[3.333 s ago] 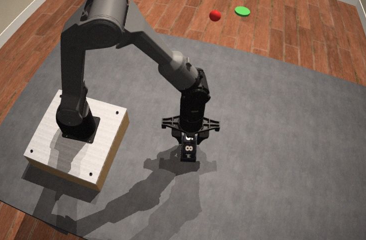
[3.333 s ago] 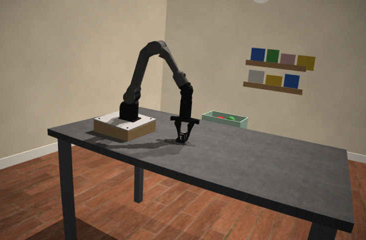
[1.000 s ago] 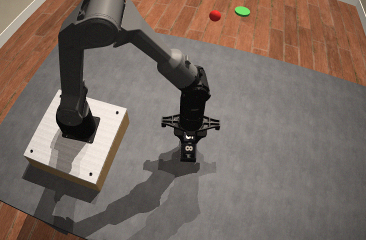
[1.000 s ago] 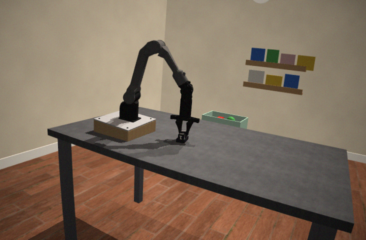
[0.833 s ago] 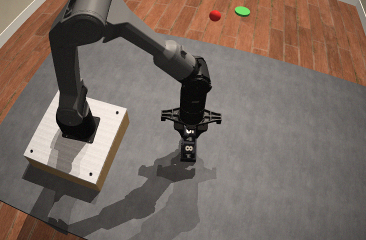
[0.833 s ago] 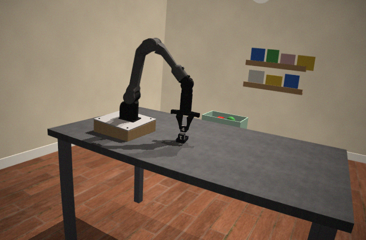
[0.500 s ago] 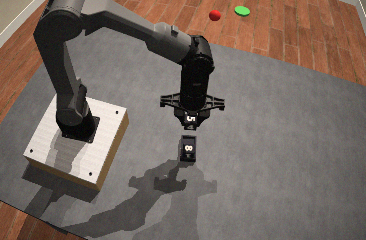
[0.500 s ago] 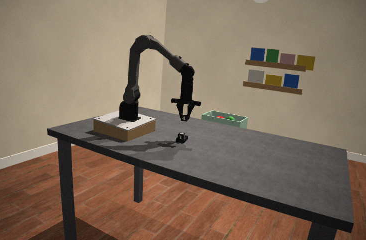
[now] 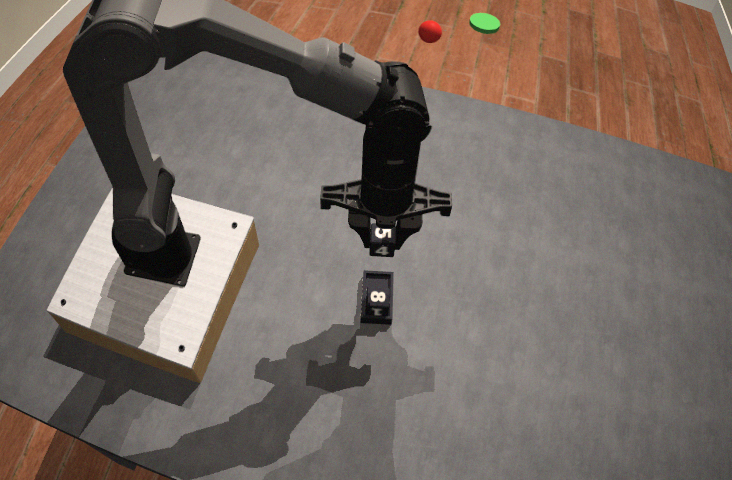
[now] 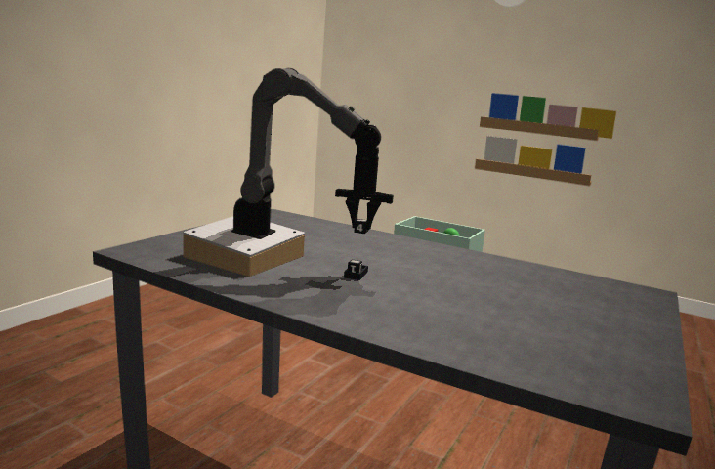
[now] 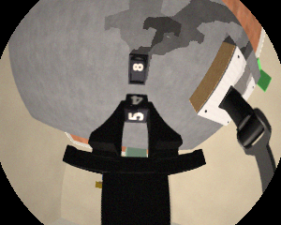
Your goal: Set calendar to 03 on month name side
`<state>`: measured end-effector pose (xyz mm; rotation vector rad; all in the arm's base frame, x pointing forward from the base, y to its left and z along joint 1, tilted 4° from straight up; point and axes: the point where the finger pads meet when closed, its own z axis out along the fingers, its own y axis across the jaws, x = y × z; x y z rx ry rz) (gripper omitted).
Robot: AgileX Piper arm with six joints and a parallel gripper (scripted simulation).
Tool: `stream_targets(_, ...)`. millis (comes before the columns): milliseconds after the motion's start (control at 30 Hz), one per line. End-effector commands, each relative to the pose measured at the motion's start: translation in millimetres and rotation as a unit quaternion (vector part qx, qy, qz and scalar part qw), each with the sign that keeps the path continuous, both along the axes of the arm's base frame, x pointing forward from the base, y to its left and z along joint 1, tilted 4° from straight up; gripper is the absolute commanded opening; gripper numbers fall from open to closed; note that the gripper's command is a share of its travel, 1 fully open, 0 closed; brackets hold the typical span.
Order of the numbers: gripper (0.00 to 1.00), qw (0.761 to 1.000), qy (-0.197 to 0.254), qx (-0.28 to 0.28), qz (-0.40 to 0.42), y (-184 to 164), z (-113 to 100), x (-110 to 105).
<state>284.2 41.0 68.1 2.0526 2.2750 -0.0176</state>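
My gripper (image 9: 382,240) is shut on a dark number cube (image 9: 383,237) and holds it well above the table. The cube's top face reads 5 and its near face reads 4. It also shows in the wrist view (image 11: 139,112) and in the exterior view (image 10: 359,227). Below it the dark calendar tray lies on the table. One cube (image 9: 376,298) stands in the tray's near half, its top reading 8. The tray's far half is empty. The tray also shows in the exterior view (image 10: 356,270) and the wrist view (image 11: 139,67).
The arm's base stands on a wooden block (image 9: 151,291) at the table's left. A green bin (image 10: 439,232) with a red and a green object stands at the table's far edge. A red ball (image 9: 430,31) and a green disc (image 9: 484,22) show beyond the table.
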Motion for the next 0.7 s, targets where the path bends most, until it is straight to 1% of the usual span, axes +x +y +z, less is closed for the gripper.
stream_targets(0,0.34,1.0,0.001,0.0,0.002,0,0,0)
stream_targets(167,0.34,1.0,0.002,-0.001,0.029,-4,0,2)
stream_targets(267,0.34,0.998,0.004,-0.002,0.068,-9,0,4)
stream_targets(367,0.34,0.992,0.007,-0.005,0.125,-18,0,6)
stream_targets(433,0.34,0.992,0.007,-0.005,0.125,-18,0,6)
stream_targets(567,0.34,0.975,0.013,-0.01,0.223,-33,-1,9)
stream_targets(667,0.34,0.951,0.019,-0.014,0.308,-46,-1,12)
